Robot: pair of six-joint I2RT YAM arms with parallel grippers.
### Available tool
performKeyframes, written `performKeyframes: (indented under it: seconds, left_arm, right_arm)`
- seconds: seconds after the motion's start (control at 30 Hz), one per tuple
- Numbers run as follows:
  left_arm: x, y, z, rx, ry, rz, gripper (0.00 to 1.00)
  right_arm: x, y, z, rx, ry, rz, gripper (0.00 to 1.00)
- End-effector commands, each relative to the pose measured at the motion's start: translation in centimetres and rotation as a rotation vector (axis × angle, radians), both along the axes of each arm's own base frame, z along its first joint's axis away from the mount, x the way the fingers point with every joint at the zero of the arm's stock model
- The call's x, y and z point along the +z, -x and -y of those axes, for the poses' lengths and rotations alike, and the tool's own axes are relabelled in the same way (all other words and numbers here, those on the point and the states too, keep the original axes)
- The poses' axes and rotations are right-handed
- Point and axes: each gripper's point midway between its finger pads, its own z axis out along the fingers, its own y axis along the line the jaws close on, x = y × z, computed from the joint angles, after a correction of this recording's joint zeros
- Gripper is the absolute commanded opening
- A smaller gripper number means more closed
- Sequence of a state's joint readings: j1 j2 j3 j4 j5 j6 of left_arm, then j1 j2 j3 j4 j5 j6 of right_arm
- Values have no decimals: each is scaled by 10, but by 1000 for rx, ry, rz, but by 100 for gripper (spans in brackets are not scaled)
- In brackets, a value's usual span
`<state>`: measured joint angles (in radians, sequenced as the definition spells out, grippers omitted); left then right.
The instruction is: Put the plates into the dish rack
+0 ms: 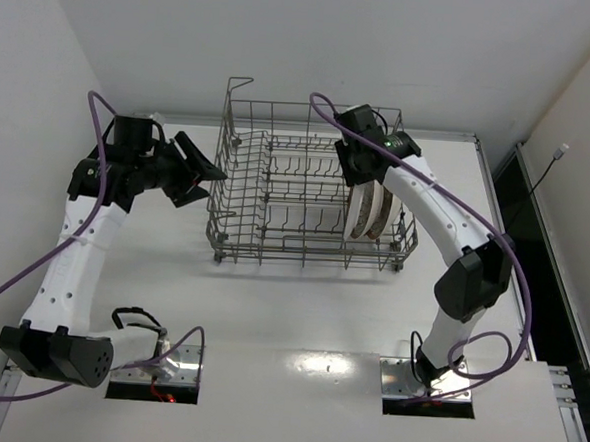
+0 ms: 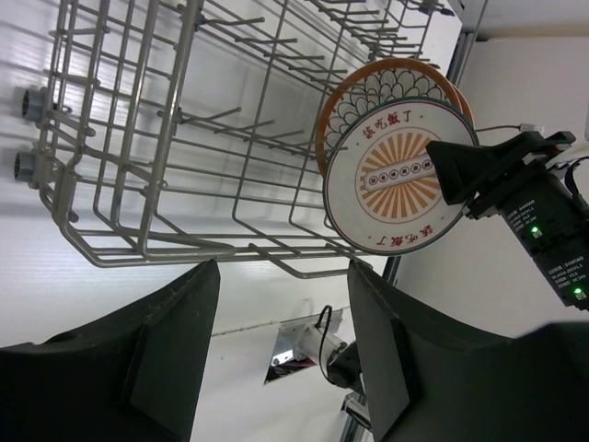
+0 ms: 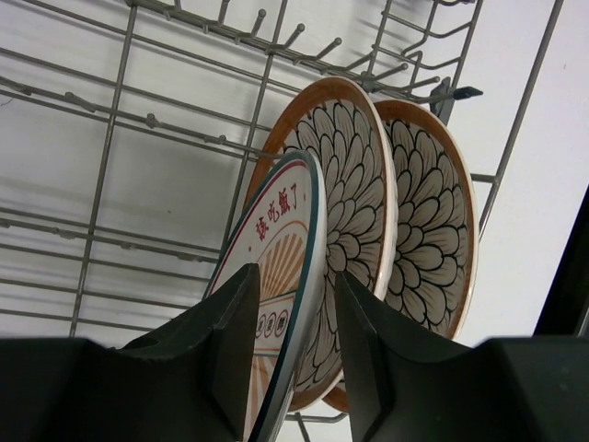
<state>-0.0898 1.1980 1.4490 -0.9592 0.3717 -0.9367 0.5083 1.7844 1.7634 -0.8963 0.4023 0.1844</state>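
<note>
The grey wire dish rack (image 1: 221, 176) stands at the table's far middle. Three plates stand on edge at its right end (image 1: 366, 213). In the right wrist view the white sunburst plate (image 3: 276, 221) is nearest, with the two brown-rimmed petal plates (image 3: 354, 184) (image 3: 428, 212) behind it. My right gripper (image 3: 296, 276) holds the white plate's rim, jaws closed on it. In the top view it (image 1: 362, 185) is above the plates. My left gripper (image 1: 200, 172) is open and empty, left of the rack. Its wrist view shows the rack (image 2: 138, 120) and the white plate (image 2: 396, 184).
The rack's left and middle rows of tines (image 1: 277, 180) hold nothing. Two rack wheels (image 2: 28, 101) face my left gripper. The table's right edge (image 1: 497, 193) runs beside a dark gap. White walls close in the left, back and right.
</note>
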Motion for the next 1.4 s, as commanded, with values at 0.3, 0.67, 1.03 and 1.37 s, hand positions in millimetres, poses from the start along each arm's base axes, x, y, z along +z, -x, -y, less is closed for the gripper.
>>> performKeyframes:
  seconds: [0.3, 0.67, 1.03, 1.37]
  left_arm:
    - [-12, 0, -16, -27, -12, -47, 55]
    - [-3, -2, -23, -47, -32, -51, 55]
    - [-15, -8, -26, -42, -17, -70, 55]
    - [-22, -18, -25, -42, -4, -81, 55]
  right_arm:
    - [31, -49, -20, 69, -10, 158, 0]
    - [-9, -62, -35, 176, -4, 111, 1]
    - [-39, -55, -33, 176, -54, -2, 20]
    - [1, -37, -14, 50, -67, 15, 77]
